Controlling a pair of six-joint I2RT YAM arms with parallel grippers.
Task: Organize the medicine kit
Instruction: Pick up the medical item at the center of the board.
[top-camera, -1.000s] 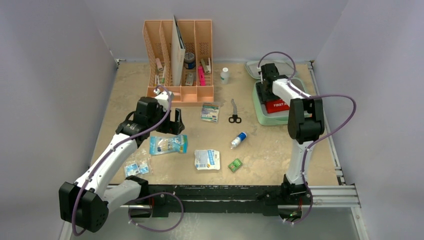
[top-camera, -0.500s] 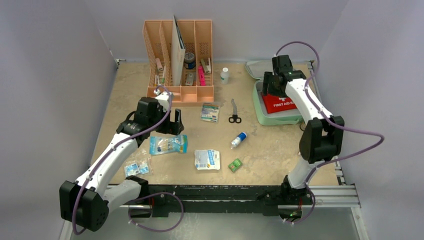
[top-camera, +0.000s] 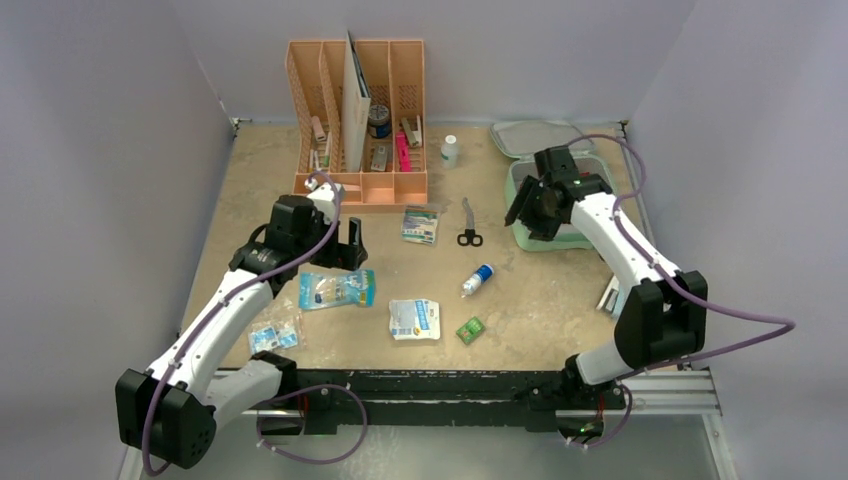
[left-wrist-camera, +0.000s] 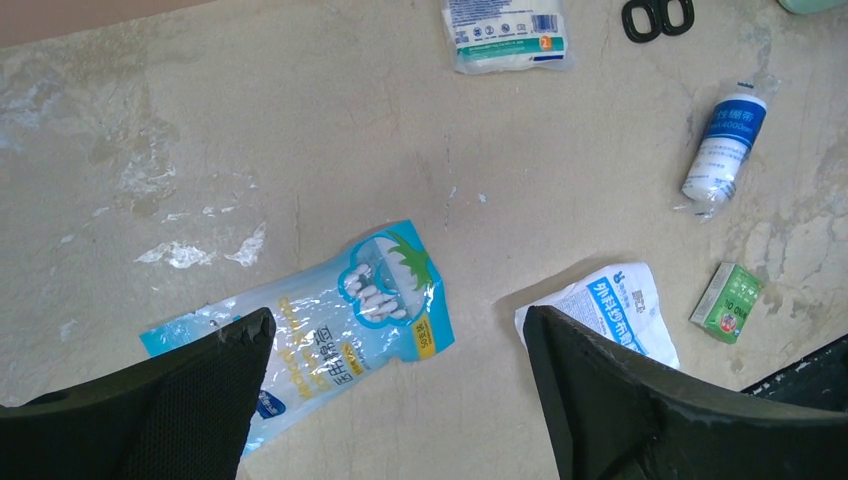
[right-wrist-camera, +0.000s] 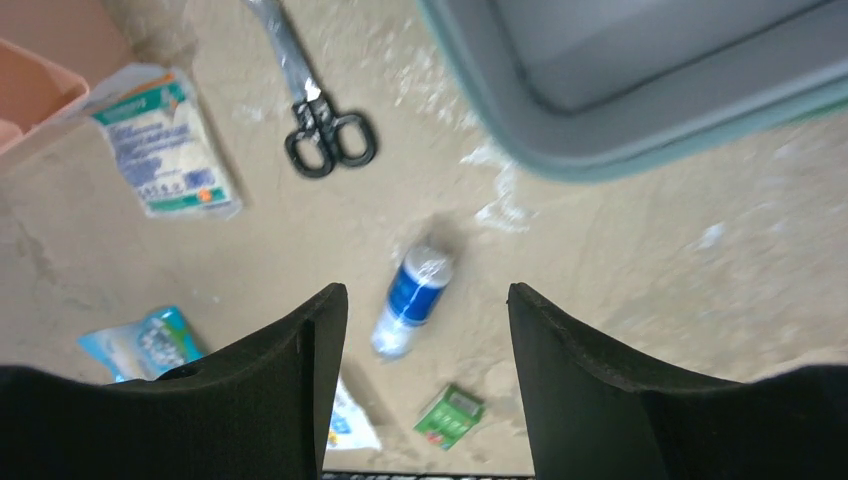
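Light soft, even, from overhead, pretty bright. Faint shadows on counter (top-camera: 540, 300), nothing harsh. Top and left wrist views sharp, bit of sheen on blue packet (left-wrist-camera: 340, 320). Right wrist view motion-blurred, scissors (right-wrist-camera: 325, 140), case (right-wrist-camera: 650, 145) smeared.

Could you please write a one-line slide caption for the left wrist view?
Left end effector, open and empty, hovers over a blue plastic packet on the beige table.

Your top camera looks down from behind; both wrist cameras face down, close, sharing the blue-and-white tube (left-wrist-camera: 722, 148) (right-wrist-camera: 411, 296).
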